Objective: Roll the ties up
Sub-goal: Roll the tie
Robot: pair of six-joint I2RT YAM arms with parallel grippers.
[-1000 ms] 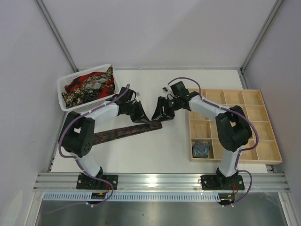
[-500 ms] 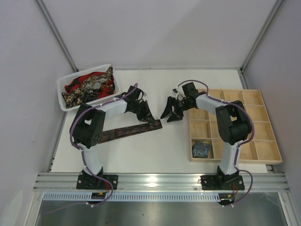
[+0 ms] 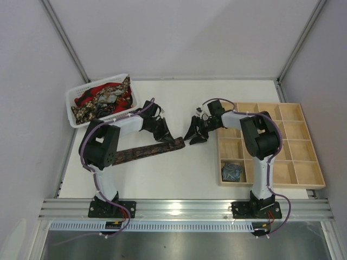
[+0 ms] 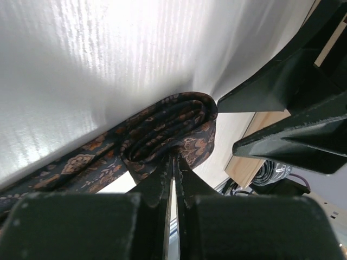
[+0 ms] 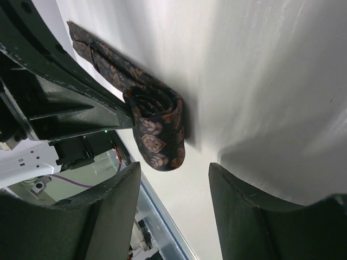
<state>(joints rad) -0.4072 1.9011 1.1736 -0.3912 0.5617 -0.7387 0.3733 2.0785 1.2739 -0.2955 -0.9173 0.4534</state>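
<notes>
A dark brown-maroon patterned tie (image 3: 146, 151) lies flat across the table, its right end wound into a small coil (image 4: 171, 130) (image 5: 157, 130). My left gripper (image 3: 169, 138) (image 4: 174, 160) is shut on that coil, its fingertips pinching the fabric layers. My right gripper (image 3: 194, 136) (image 5: 172, 179) stands open just right of the coil, with nothing between its fingers. A grey-blue tie, rolled up (image 3: 232, 171), sits in a compartment of the wooden tray.
A white basket (image 3: 72, 111) at the back left holds several loose red and gold-black ties (image 3: 103, 98). The wooden compartment tray (image 3: 301, 146) lies at the right. The table's near edge meets a metal rail (image 3: 184, 208).
My left gripper has stayed pinched on the tie's coil, shifting slightly. The right gripper backed off to the right, then edged left again toward the coil, still open.
</notes>
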